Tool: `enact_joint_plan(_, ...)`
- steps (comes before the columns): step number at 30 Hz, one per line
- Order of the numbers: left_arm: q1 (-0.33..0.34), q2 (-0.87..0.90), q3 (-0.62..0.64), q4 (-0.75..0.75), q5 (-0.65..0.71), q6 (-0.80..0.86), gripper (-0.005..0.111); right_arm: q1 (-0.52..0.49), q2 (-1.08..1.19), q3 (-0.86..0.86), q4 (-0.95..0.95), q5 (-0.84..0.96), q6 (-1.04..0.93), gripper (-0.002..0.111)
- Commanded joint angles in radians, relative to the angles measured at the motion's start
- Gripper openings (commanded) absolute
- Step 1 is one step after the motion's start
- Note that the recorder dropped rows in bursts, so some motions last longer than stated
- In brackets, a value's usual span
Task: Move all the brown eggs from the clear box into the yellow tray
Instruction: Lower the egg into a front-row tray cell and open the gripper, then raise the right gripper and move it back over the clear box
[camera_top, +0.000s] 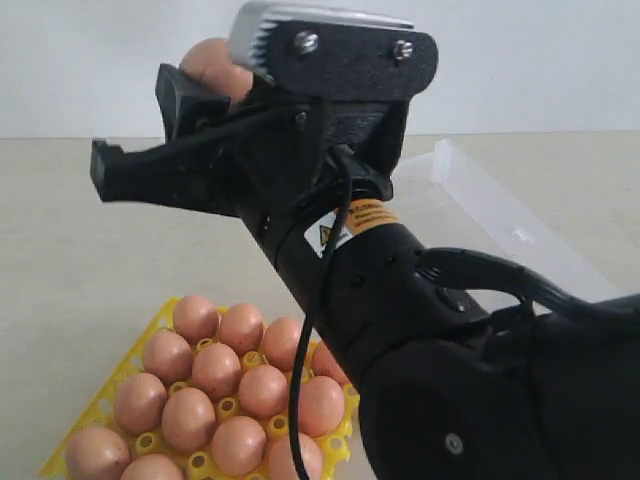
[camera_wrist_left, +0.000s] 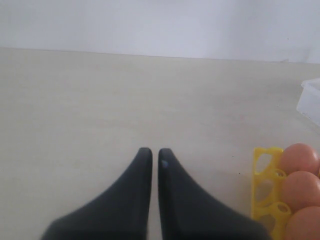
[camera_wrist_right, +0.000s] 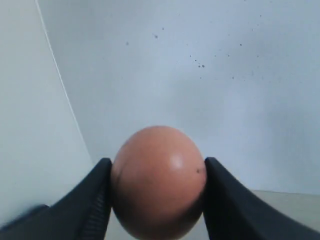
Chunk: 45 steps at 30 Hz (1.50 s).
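Observation:
My right gripper (camera_top: 150, 120) is raised high above the table, shut on one brown egg (camera_top: 213, 65). In the right wrist view that egg (camera_wrist_right: 157, 185) fills the gap between the two black fingers (camera_wrist_right: 95, 200), against a white wall. Below it, the yellow tray (camera_top: 229, 408) holds several brown eggs (camera_top: 216, 370) in its cells. The clear box (camera_top: 500, 215) lies behind the right arm, its inside hidden by the arm. My left gripper (camera_wrist_left: 155, 152) hangs over bare table, shut with nothing in it, beside the tray's corner (camera_wrist_left: 262, 185) and its eggs (camera_wrist_left: 299, 159).
The right arm's black body (camera_top: 470, 380) fills the lower right of the exterior view and hides much of the table. A corner of the clear box (camera_wrist_left: 312, 100) shows at the edge of the left wrist view. A white wall (camera_top: 520, 60) stands behind the table.

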Motion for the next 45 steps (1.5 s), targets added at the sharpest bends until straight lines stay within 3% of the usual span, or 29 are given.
enact_joint_plan(1,-0.001,-0.003,0.004,0.000,-0.006,0.004,0.004,-0.085,0.014,-0.008,-0.380,-0.021,0.464,0.000)
enact_joint_plan(7,-0.001,-0.003,0.004,0.000,-0.006,0.004,0.004,-0.297,0.023,-0.023,-1.348,-0.013,0.974,0.000)
enact_joint_plan(8,-0.001,-0.003,0.004,0.000,-0.006,0.004,0.004,-0.343,0.023,-0.023,-1.597,-0.013,1.099,0.000)
enact_joint_plan(12,-0.001,-0.003,0.004,0.000,-0.006,0.004,0.004,-0.313,0.024,-0.021,-2.116,-0.001,1.331,0.000)
enact_joint_plan(14,-0.001,-0.003,0.004,0.000,-0.006,0.004,0.004,-0.261,0.024,-0.015,-2.202,0.093,1.331,0.000)
enact_joint_plan(15,-0.001,-0.003,0.004,0.000,-0.006,0.004,0.004,-0.243,0.024,-0.013,-2.204,0.158,1.329,0.000)
enact_joint_plan(17,-0.001,-0.003,0.004,0.000,-0.006,0.004,0.004,-0.190,0.024,-0.013,-2.200,0.487,1.313,0.000)
enact_joint_plan(19,-0.001,-0.003,0.004,0.000,-0.006,0.004,0.004,-0.182,0.035,-0.013,-2.200,0.622,1.312,0.000)
enact_joint_plan(31,-0.001,-0.003,0.004,0.000,-0.006,0.004,0.004,-0.182,0.213,-0.013,-2.200,0.536,1.320,0.000)
enact_joint_plan(39,-0.001,-0.003,0.004,0.000,-0.006,0.004,0.004,-0.182,0.213,-0.013,-2.190,0.690,1.350,0.000)
enact_joint_plan(45,-0.001,-0.003,0.004,0.000,-0.006,0.004,0.004,-0.182,0.213,-0.013,-2.190,0.709,1.358,0.000)
